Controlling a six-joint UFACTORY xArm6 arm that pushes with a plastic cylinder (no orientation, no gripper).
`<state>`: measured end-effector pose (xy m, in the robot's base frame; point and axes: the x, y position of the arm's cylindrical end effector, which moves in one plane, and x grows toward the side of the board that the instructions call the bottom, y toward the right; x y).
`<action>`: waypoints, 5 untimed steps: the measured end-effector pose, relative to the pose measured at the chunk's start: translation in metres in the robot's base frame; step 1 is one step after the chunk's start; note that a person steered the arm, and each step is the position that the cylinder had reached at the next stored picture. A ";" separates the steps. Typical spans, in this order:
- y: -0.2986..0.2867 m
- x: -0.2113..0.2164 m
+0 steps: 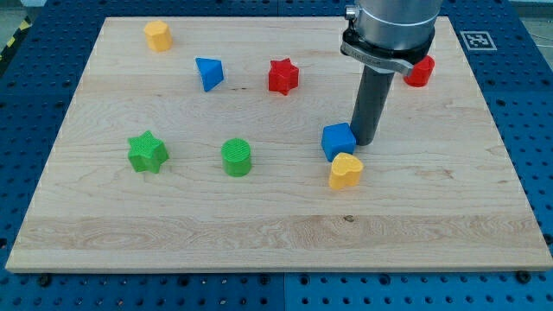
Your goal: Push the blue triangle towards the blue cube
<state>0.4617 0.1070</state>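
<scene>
The blue triangle lies in the upper left part of the wooden board. The blue cube sits right of the board's middle, far to the triangle's lower right. My tip rests on the board just right of the blue cube, touching or nearly touching its right side. The rod rises from there to the arm's grey body at the view's top. The tip is far from the blue triangle.
A yellow heart lies just below the blue cube. A red star is right of the triangle. A yellow block is at the top left, a red block partly behind the arm. A green star and green cylinder sit lower left.
</scene>
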 end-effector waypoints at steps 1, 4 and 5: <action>0.000 0.003; -0.067 -0.047; -0.085 -0.047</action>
<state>0.4146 0.0220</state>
